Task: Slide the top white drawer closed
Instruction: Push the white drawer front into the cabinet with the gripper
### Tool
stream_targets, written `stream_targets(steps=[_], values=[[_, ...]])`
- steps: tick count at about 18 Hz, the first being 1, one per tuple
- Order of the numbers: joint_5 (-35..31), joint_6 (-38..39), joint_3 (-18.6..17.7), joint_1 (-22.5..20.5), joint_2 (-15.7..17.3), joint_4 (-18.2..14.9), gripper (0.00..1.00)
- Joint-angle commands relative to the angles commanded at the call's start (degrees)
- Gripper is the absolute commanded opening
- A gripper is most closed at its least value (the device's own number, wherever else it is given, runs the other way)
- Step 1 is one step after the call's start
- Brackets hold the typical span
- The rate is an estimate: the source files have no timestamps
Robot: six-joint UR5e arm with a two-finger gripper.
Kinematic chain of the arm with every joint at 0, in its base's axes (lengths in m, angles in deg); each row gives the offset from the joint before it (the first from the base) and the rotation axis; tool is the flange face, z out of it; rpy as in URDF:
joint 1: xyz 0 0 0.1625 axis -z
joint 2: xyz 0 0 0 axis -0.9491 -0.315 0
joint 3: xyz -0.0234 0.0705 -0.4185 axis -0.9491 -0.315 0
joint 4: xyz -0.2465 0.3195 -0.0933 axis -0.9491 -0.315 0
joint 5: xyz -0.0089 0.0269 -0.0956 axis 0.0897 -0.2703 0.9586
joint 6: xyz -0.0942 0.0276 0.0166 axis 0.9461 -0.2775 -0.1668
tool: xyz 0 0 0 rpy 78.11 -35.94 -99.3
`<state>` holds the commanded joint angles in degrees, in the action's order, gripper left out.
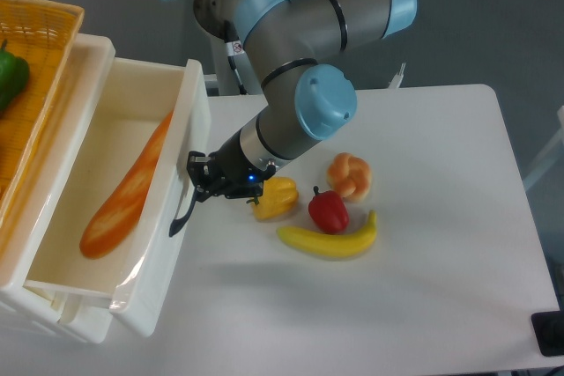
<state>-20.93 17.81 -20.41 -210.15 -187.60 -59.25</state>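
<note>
1. The top drawer (132,173) stands pulled out over the worktop's (441,261) left edge, a baguette (123,191) lying inside.
2. The pincer (196,184) presses against the drawer's front at its black handle (182,213) — whether its fingers are open or closed, I cannot tell.
3. Near the worktop's middle lie a yellow pepper (275,198), red pepper (329,210), banana (328,240) and bun (350,174).

The UR5e arm (300,37) is built of smooth grey cylindrical links joined by rounded light-blue caps, with a polished silver tube at the top. A small red-and-white sticker sits on one grey link, and the black hand (204,184) at the wrist end shows a tiny blue light.
</note>
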Motion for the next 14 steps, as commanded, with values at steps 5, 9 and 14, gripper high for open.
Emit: stream_targets(steps=[5,9,14], values=[[0.09,0.26,-0.09,1.84,0.09,0.0,0.0],[0.09,0.44,-0.26,2.72,0.18,0.0,0.0],[1.41,1.41,-0.26,4.57,0.18,0.09,0.0]])
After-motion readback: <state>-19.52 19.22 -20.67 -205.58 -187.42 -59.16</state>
